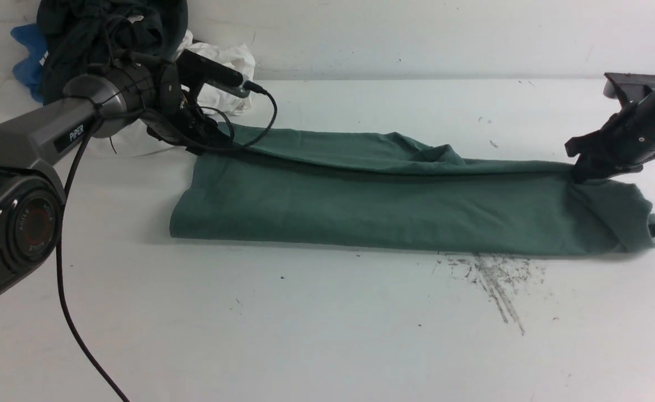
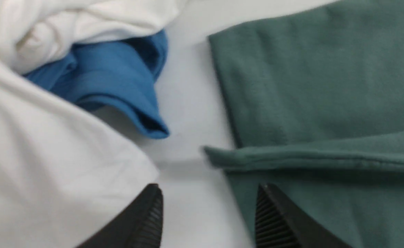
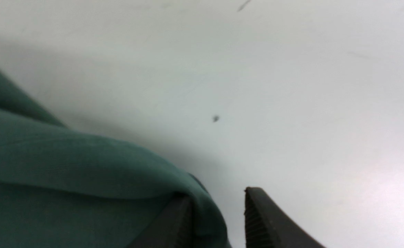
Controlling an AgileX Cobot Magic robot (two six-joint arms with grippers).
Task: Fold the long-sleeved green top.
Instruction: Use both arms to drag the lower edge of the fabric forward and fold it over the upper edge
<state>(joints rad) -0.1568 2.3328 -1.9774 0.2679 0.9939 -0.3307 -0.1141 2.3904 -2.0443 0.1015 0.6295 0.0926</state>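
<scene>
Green long-sleeved top: long folded band across worktop. Left end effector parted at its left end, holding nothing. Right end effector parted at right end, cloth unclamped.

wall: white, plain | table: white, dark scuff marks front-right | light: even, soft shadows

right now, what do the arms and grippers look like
The left arm is grey with black joints, white PIPER lettering, a red-ringed joint cap and black cable. The right arm is black. Left gripper and right gripper have black ribbed fingers.
</scene>
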